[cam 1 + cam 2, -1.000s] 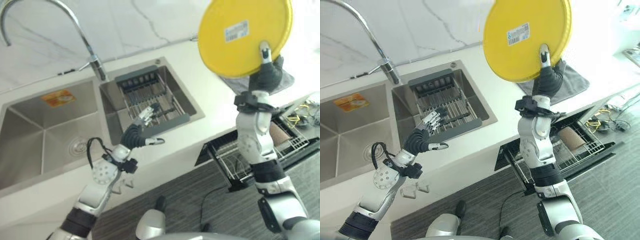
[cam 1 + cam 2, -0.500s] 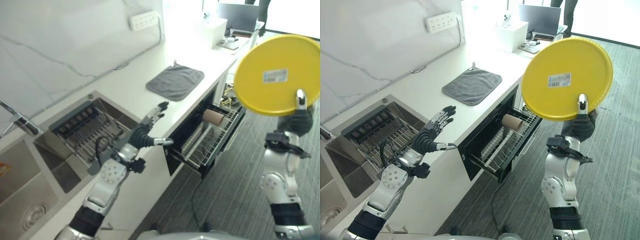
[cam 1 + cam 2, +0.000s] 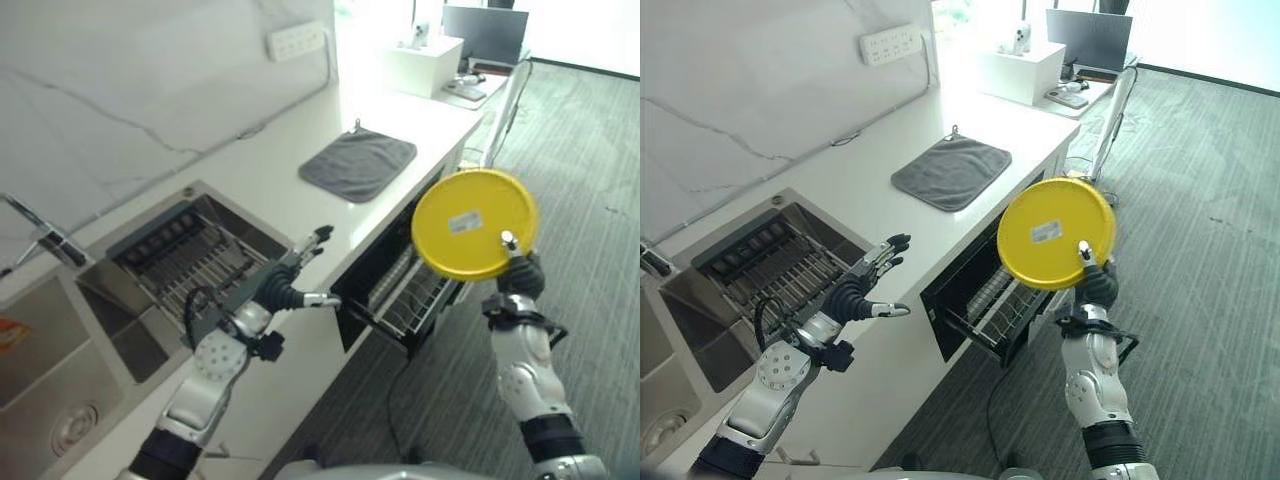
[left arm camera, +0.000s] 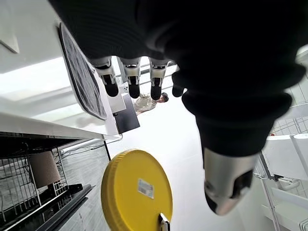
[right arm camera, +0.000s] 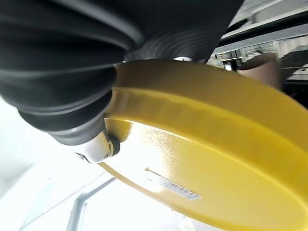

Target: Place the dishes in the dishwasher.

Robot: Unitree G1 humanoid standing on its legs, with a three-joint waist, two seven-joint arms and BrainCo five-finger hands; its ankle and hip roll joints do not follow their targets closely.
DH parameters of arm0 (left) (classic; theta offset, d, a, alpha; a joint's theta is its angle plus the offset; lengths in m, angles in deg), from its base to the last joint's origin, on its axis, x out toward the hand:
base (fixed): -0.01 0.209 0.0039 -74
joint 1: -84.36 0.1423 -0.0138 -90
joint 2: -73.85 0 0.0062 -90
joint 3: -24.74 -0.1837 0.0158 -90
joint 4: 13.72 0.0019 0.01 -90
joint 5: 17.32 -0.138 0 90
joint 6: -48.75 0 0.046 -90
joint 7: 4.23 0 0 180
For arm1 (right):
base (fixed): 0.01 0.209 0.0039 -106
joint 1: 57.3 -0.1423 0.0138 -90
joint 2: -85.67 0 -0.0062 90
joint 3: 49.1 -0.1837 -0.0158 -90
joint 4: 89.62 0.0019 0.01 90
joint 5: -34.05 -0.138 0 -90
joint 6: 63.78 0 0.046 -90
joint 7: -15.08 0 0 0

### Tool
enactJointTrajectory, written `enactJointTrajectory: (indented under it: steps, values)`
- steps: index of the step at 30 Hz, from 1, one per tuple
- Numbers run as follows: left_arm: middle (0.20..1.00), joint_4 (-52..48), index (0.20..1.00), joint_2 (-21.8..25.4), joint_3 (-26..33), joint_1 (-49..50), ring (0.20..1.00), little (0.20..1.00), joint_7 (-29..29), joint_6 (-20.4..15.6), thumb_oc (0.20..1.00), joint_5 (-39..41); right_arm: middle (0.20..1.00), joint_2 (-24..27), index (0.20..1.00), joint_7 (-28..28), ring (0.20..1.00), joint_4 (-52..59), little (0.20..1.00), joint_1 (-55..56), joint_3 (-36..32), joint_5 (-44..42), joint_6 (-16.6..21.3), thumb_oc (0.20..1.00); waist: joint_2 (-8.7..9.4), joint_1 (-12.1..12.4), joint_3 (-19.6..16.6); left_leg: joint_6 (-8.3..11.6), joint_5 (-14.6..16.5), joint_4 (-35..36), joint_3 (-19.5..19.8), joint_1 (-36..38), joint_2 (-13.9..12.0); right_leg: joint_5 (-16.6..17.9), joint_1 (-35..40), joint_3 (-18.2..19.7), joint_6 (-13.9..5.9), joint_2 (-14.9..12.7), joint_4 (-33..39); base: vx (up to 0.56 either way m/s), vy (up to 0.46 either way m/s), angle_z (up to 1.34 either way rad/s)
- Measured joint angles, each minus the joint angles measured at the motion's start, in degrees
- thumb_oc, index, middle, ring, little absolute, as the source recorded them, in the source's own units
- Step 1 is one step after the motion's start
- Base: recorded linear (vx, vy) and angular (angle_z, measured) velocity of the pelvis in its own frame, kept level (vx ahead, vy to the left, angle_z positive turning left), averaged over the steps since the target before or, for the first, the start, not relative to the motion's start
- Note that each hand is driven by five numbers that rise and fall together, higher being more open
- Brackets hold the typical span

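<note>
While my right hand (image 3: 1098,288) pinches the yellow plate (image 3: 1055,233) by its lower rim above the open dishwasher rack (image 3: 410,295), slippage risk: thin edge grip. My left hand (image 3: 862,285) hovers with fingers spread, empty.

A bright yellow plate (image 3: 474,224) bearing a small white label is seen beside the white bench (image 3: 270,180), on which a grey cloth (image 3: 357,164) lies.

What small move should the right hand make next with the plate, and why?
Probably lower it toward the pulled-out dishwasher rack. The right hand pinches the yellow plate upright by its lower rim, above and just outside the rack. The left hand hovers open over the counter edge, holding nothing.
</note>
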State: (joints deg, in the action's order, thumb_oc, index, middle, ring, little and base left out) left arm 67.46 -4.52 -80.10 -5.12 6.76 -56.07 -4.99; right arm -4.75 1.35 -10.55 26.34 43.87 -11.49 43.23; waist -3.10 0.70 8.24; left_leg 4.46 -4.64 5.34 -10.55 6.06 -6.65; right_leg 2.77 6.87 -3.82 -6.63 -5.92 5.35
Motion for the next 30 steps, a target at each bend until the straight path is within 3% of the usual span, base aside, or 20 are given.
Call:
enactJointTrajectory:
  steps: [6, 11, 13, 15, 16, 20, 23, 24, 28, 30]
  values:
    - [1.000, -0.01, 1.000, 2.26, -0.99, -0.58, 1.000, 1.000, 1.07, 0.08, 1.000, 0.03, 0.200, 0.39, 0.200, -6.14, 0.200, -10.76, 0.200, -4.33, -1.69, -1.44, 0.33, 0.200, 0.00, 3.04, -0.33, -0.32, 0.10, -0.21, 2.49, 0.07, 0.84, -0.18, 1.61, -2.86, -0.29, -0.66, -0.29, 0.07, 0.023, 0.23]
    - [1.000, 0.13, 1.000, 3.02, -0.98, -0.57, 1.000, 1.000, 1.93, 0.07, 1.000, 0.09, 0.200, 3.18, 0.200, -7.42, 0.200, -15.92, 0.200, -5.57, -1.25, 6.88, -0.02, 0.200, 0.03, 3.69, -0.31, -0.36, 0.05, -0.01, 3.02, -0.04, 0.90, -0.25, 1.80, -3.25, -0.30, -0.67, -0.29, 0.04, 0.017, 0.05]
    - [1.000, 0.13, 1.000, 3.63, -0.98, -0.56, 1.000, 1.000, 2.30, 0.04, 1.000, 0.10, 0.200, 7.49, 0.200, -8.33, 0.200, -16.29, 0.200, -5.62, -0.97, 17.64, -0.26, 0.200, 0.12, 3.98, -0.26, -0.29, -0.01, -0.01, 3.08, -0.05, 0.78, -0.26, 1.81, -3.30, -0.30, -0.61, -0.27, 0.00, 0.000, 0.00]
    - [1.000, 0.11, 1.000, 4.11, -0.93, -0.55, 1.000, 1.000, 2.39, -0.04, 1.000, 0.15, 0.200, 8.63, 0.200, -9.58, 0.200, -16.26, 0.200, -5.63, -0.41, 21.94, -0.37, 0.200, 0.22, 3.96, -0.26, -0.27, -0.03, -0.01, 3.07, -0.08, 0.76, -0.27, 1.75, -3.29, -0.31, -0.57, -0.27, 0.00, 0.000, 0.00]
    - [1.000, 0.12, 1.000, 5.40, -0.78, -0.55, 1.000, 1.000, 2.65, -0.07, 1.000, 0.24, 0.200, 13.49, 0.200, -10.89, 0.200, -16.24, 0.200, -5.63, 2.23, 35.06, -0.42, 0.200, 0.60, 4.02, -0.24, -0.25, -0.04, 0.00, 3.14, -0.12, 0.69, -0.27, 1.77, -3.36, -0.30, -0.56, 0.00, 0.00, -0.044, 0.01]
    - [1.000, -0.01, 1.000, 9.06, 0.98, 1.48, 1.000, 1.000, 3.49, -1.01, 1.000, 1.13, 0.200, 23.99, 0.200, -14.43, 0.200, -16.29, 0.200, -5.63, 8.28, 56.60, 0.04, 0.200, 2.41, 4.11, -0.12, -0.22, -0.07, -0.03, 3.37, -0.18, 0.66, -0.37, 1.83, -3.59, -0.29, -0.52, 0.01, -0.01, -0.064, 0.03]
    - [1.000, 0.00, 1.000, 10.74, 1.53, 2.17, 1.000, 1.000, 3.99, -1.32, 1.000, 2.77, 0.200, 25.70, 0.200, -16.01, 0.200, -16.24, 0.200, -5.63, 8.35, 64.62, 0.89, 0.200, 2.93, 4.29, -0.12, -0.22, -0.07, -0.02, 3.48, -0.26, 0.70, -0.43, 1.85, -3.71, -0.30, -0.52, 0.02, -0.02, -0.040, 0.03]
    - [1.000, 0.00, 1.000, 12.02, 1.52, 2.18, 1.000, 1.000, 4.31, -1.64, 1.000, 2.88, 0.200, 28.78, 0.200, -16.03, 0.200, -15.39, 0.200, -5.64, 11.08, 69.78, 1.18, 0.200, 2.97, 4.36, -0.10, -0.21, -0.08, -0.02, 3.62, -0.32, 0.73, -0.48, 1.87, -3.92, -0.36, -0.54, 0.02, 0.00, -0.041, 0.05]
    - [1.000, -0.08, 1.000, 13.49, 1.38, 2.19, 1.000, 1.000, 4.41, -2.76, 1.000, 5.04, 0.200, 35.01, 0.200, -14.29, 0.200, -11.60, 0.200, -5.68, 18.55, 76.88, 1.48, 0.200, 3.19, 4.43, 0.02, -0.16, -0.10, -0.02, 3.88, -0.54, 0.65, -0.66, 1.87, -4.37, -0.47, -0.52, 0.02, 0.01, -0.038, 0.05]
    - [1.000, -0.08, 1.000, 14.17, 1.28, 2.16, 1.000, 1.000, 4.39, -2.84, 1.000, 5.28, 0.200, 35.59, 0.200, -13.26, 0.200, -10.90, 0.200, -5.68, 19.73, 78.56, 1.67, 0.200, 3.38, 4.44, 0.13, -0.16, -0.10, -0.05, 3.93, -0.67, 0.67, -0.69, 1.81, -4.47, -0.49, -0.51, 0.01, 0.00, -0.029, 0.05]
